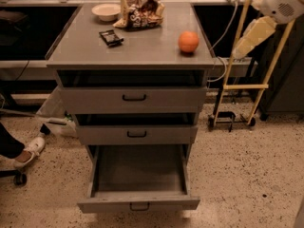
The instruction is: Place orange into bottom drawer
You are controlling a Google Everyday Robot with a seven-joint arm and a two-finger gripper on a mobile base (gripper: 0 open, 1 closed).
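Orange [188, 42] on cabinet top [142, 53]; bottom drawer [138, 175] (open); gripper [248, 42] far right

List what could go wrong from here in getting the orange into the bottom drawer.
1. The orange sits near the right edge of the cabinet top. A nudge from the gripper, hanging off to the cabinet's right, might roll it off.
2. The open bottom drawer lies low beneath the middle drawer; the gripper could clip that front going down.

Gripper [244, 46] top right beside cabinet [142, 53]; orange [188, 42] on top, left of gripper; bottom drawer [137, 172] open, well below-left.
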